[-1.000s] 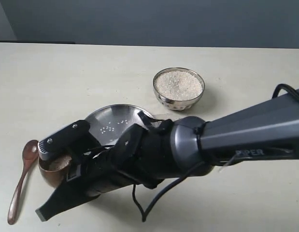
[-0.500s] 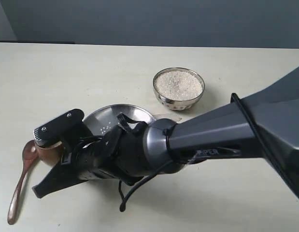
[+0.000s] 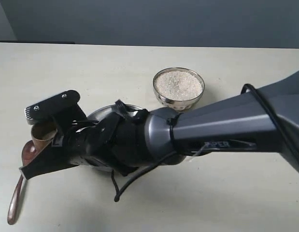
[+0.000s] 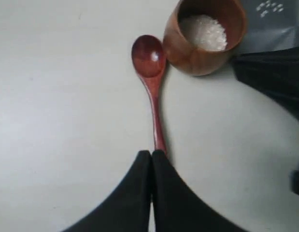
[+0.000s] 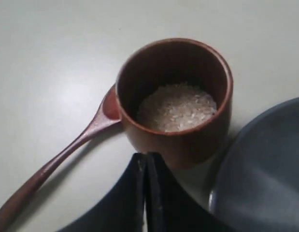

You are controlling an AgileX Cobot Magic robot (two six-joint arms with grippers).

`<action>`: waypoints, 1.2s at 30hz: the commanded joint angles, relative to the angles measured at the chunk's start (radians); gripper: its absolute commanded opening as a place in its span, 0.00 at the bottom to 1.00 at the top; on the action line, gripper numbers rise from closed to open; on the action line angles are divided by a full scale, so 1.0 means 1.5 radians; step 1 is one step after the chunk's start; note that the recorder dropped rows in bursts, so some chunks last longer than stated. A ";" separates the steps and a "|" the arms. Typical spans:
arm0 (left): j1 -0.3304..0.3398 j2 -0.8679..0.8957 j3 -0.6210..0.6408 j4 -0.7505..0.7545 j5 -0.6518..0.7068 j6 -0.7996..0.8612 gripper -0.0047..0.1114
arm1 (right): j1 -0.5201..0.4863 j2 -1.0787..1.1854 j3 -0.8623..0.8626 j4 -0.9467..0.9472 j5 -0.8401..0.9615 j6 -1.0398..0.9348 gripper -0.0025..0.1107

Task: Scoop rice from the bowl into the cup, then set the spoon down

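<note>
The wooden cup [image 3: 43, 131] stands left of the plate with rice [image 5: 177, 107] in its bottom. Touching its side, the spoon [image 3: 16, 192] lies flat on the table, empty head by the cup [image 4: 197, 60]. My right gripper [image 3: 24, 172] reaches across from the right, shut and empty, its tips [image 5: 146, 155] just short of the cup [image 5: 188, 142]. The left gripper [image 4: 152, 153] is shut with nothing in it, hovering over the end of the spoon [image 4: 151, 87] handle. The steel bowl [image 3: 178, 99] at the back is heaped with rice [image 3: 178, 84].
A wide steel plate [image 3: 98, 116] with a few stray grains lies mostly under my right arm [image 3: 212, 135], right beside the cup. The arm's cable [image 3: 127, 186] loops down onto the table in front.
My right arm has swung back and slightly left across the table, hiding more of the plate. Spoon and bowl have stayed put, but the cup has moved back.
</note>
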 commanded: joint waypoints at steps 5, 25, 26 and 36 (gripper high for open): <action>-0.003 0.260 -0.001 0.032 -0.075 -0.007 0.04 | 0.000 -0.070 0.111 0.019 0.003 0.000 0.02; -0.003 0.512 0.007 -0.109 -0.122 0.080 0.04 | 0.000 -0.102 0.193 0.001 0.004 -0.003 0.02; -0.003 0.516 0.011 -0.129 -0.126 0.095 0.04 | 0.000 -0.102 0.193 0.001 0.006 -0.003 0.02; -0.003 0.527 0.017 -0.329 -0.113 0.257 0.04 | 0.000 -0.102 0.193 0.001 0.020 -0.001 0.02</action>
